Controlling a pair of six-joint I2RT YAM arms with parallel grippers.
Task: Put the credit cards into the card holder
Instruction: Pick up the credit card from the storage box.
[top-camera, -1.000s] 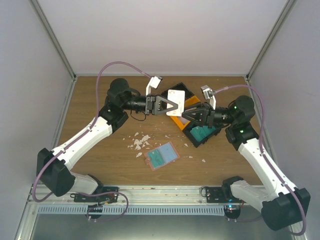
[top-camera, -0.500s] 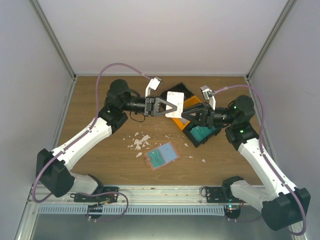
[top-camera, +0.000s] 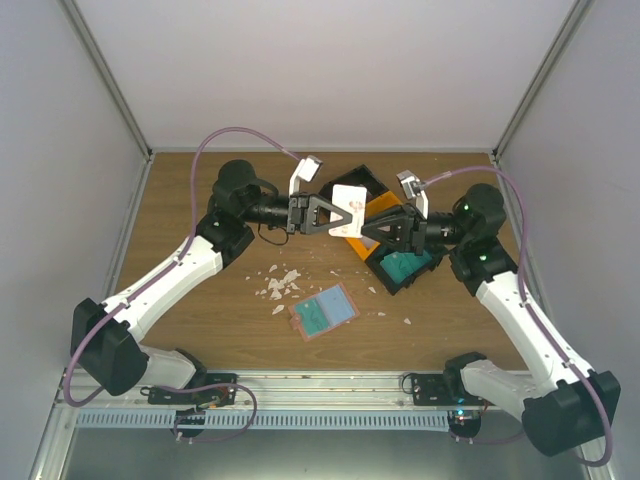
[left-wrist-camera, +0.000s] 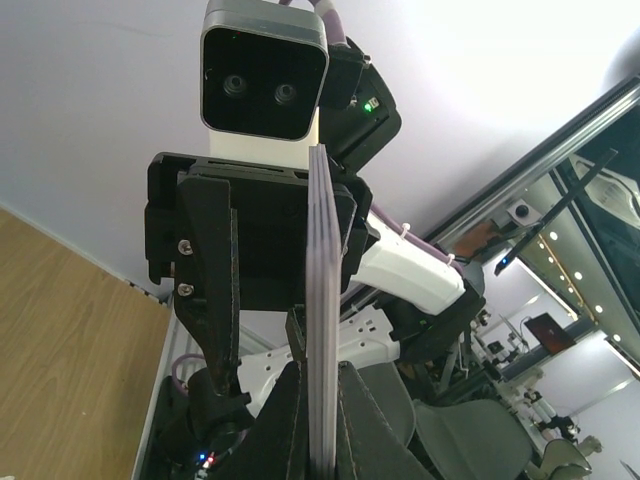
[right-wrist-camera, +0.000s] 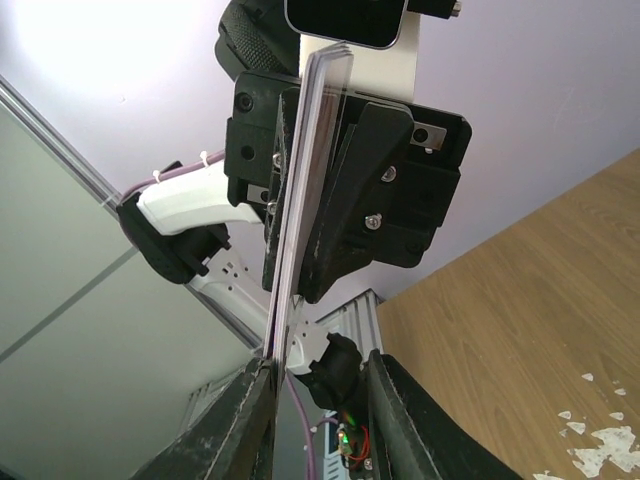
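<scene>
Biggest thing first: the table (top-camera: 200, 340). The left arm (top-camera: 185, 265) and right arm (top-camera: 520, 310) are both up off it, meeting nose to nose in mid-air. The black and orange bin (top-camera: 372, 190) sits right under the two sets of jaws, with teal credit cards (top-camera: 405, 265) just below the right jaws.

The card holder (top-camera: 323, 311) lies flat on the table, down and back toward the bases from both jaws. It's roughly between them, so neither arm looks clearly nearer.

The bit that matters is the white credit card (top-camera: 349, 197). It stands on edge, running straight from the left jaws to the right ones. The left jaws are pinched tight on one end. The right jaws are spread and straddle the other end, with the card just beside one finger (right-wrist-camera: 235, 410) and apart from the other. Looks like a handover to me, and the right side only needs to close.
</scene>
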